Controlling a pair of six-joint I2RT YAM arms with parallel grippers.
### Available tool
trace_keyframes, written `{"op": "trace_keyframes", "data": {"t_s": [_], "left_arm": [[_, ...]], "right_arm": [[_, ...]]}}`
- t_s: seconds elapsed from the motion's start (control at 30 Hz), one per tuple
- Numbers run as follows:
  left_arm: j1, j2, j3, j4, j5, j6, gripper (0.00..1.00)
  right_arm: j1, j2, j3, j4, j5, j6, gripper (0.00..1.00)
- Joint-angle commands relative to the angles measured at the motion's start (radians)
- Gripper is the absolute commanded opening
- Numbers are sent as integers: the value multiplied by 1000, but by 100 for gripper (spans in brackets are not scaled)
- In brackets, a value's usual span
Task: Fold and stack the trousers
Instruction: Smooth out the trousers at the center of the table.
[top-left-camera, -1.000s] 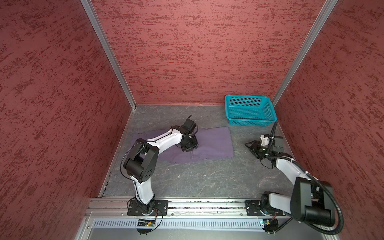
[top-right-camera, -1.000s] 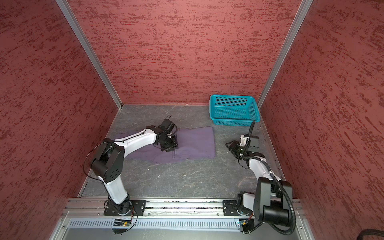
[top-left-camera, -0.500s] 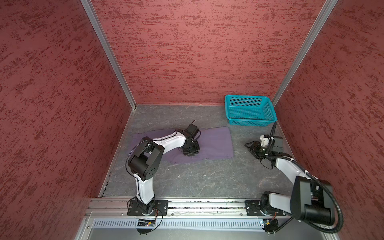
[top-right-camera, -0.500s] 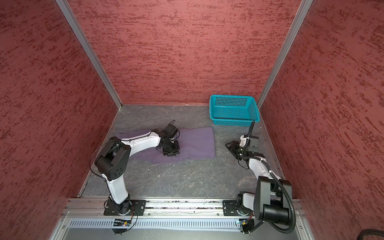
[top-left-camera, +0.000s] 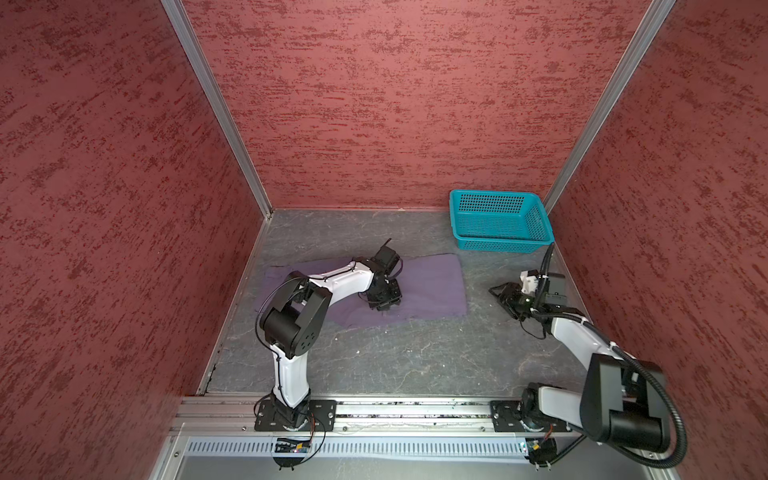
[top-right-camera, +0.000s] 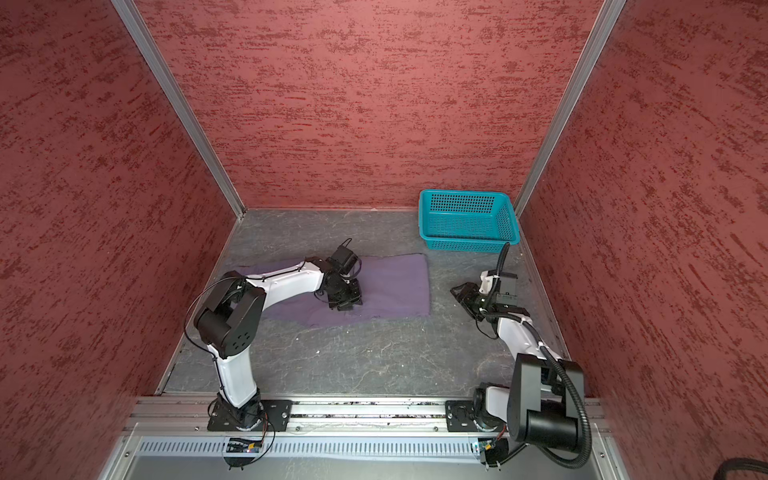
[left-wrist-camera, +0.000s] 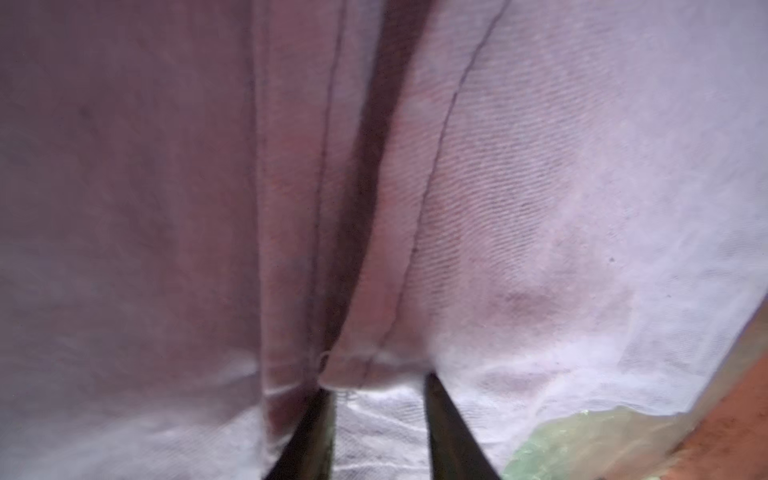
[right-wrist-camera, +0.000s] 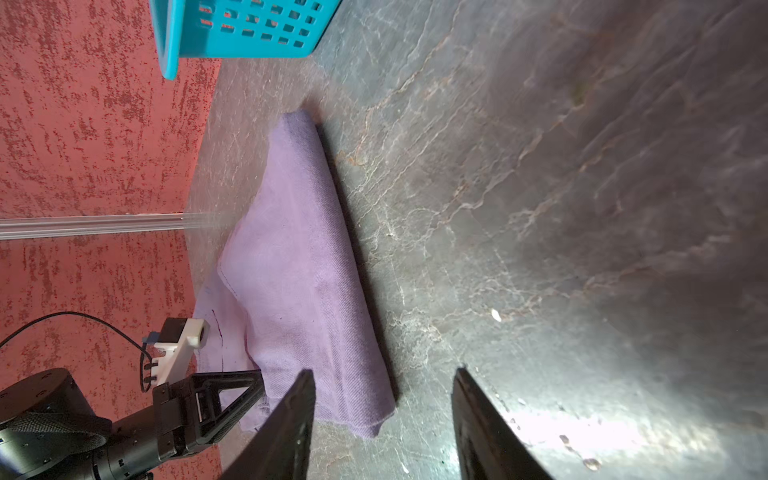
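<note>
Grey tabletop (top-left-camera: 415, 357) — trousers (top-left-camera: 432, 286), teal basket (top-left-camera: 503, 246)

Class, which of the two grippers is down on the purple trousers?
The left gripper: it is down on the trousers. The right gripper hangs open over bare tabletop, clear of them.

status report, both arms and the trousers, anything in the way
Left gripper down on the trousers, cloth between its fingers, grip unclear. Right gripper open, empty, beside the trousers' end. Basket stands apart, not in the way.

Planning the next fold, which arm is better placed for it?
Probably left. The left hand sits on the trousers, a fold between its fingers; the right hand hangs open beside them, off the cloth.
</note>
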Motion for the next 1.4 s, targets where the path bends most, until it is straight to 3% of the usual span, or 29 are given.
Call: {"op": "trace_keyframes", "data": {"t_s": [0.0,0.17,0.57,0.87,1.17,1.2,1.3,1.37], "left_arm": [[2,30,-12,6,-37,3,20],[2,36,29,-17,-50,20,0],[11,-85,154,-178,-111,84,0],[-60,-132,124,-280,-80,48,0],[-91,-21,-13,-152,-3,-14,0],[-82,-8,-15,-155,-18,-8,3],[-37,-2,-17,-165,-38,1,25],[-1,-31,-15,-165,-43,9,30]], "right_arm": [[-8,2,-4,28,-7,2,53],[-6,-1,-1,21,-5,2,53],[-6,6,-4,18,1,-4,53],[-6,30,-8,37,-7,1,53],[-6,21,-15,37,-11,-4,53],[-6,16,-15,34,-11,-7,53],[-7,9,-7,30,-19,-10,57],[-2,4,2,29,-21,-15,60]]}}
